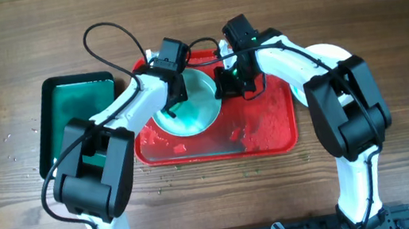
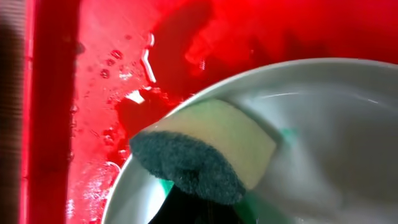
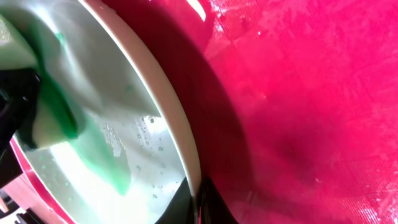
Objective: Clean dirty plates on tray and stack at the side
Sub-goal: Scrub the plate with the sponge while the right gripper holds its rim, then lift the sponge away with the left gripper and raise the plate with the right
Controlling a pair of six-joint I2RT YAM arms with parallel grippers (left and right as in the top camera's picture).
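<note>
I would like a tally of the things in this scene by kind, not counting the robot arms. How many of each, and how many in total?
Trays: 2, the red tray and the green tray.
Plates: 2, the pale plate on the red tray and the white plate beside it, which is partly hidden.
Sponges: 1, the sponge on the pale plate.
Total: 5.

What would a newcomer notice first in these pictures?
The bright red tray mid-table stands out first, wet with droplets. On its left half sits a pale plate tinged teal-green, a yellow-and-grey sponge against its rim. A dark green tray lies left of the red one.
</note>
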